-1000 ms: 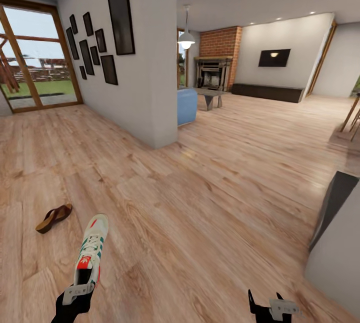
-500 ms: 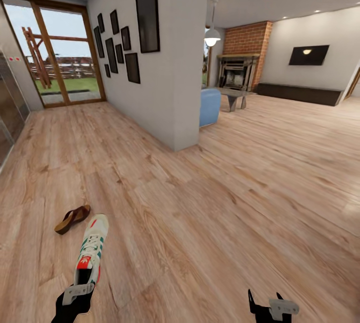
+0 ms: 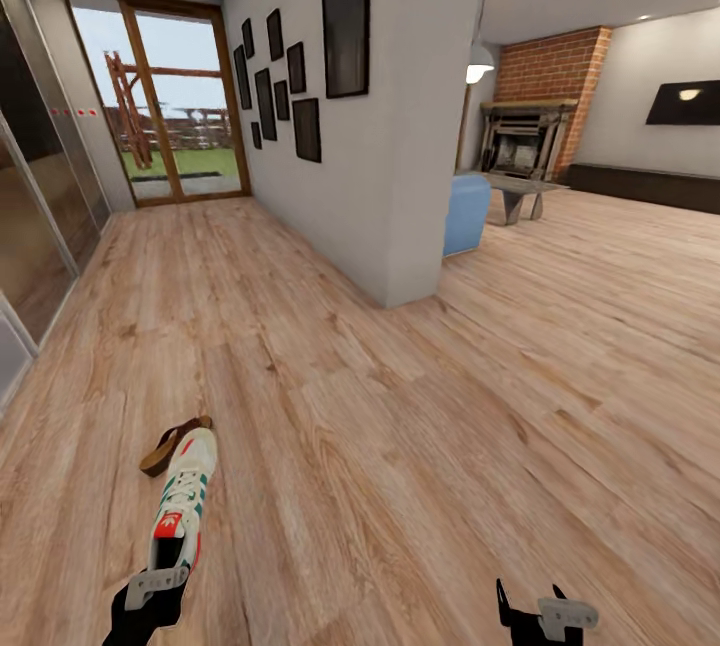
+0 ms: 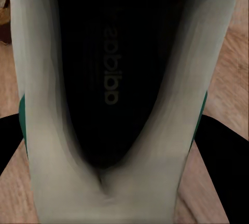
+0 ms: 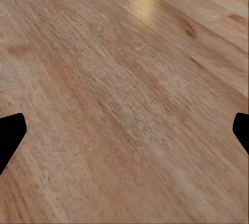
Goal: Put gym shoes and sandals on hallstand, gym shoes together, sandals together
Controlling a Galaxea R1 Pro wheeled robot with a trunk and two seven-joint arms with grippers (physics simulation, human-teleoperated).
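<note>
One gym shoe [image 3: 181, 504] shows, held out ahead of the left gripper [image 3: 155, 588], whose jaws are clamped on its heel end; the toe points away from the robot, above the floor [image 3: 420, 446]. In the left wrist view the shoe's [image 4: 109, 94] dark inside and pale collar sit between the two black fingers [image 4: 218, 151], with green trim at both sides. One sandal [image 3: 172, 444] lies on the floor just beyond the shoe's toe, partly hidden by it. The right gripper [image 3: 545, 614] hangs low at the robot's right, jaws apart, with bare planks [image 5: 124, 99] between the fingertips.

Two glass doors [image 3: 170, 106] close the corridor's far end. A mirrored panel [image 3: 40, 216] runs along the left edge, and a wall [image 3: 370, 176] with nine dark frames [image 3: 345, 21] bounds the right, ending at a corner. Past that corner the floor widens toward a blue seat [image 3: 466, 214] and a brick fireplace [image 3: 545, 111]. Wide open floor lies ahead and to the right.
</note>
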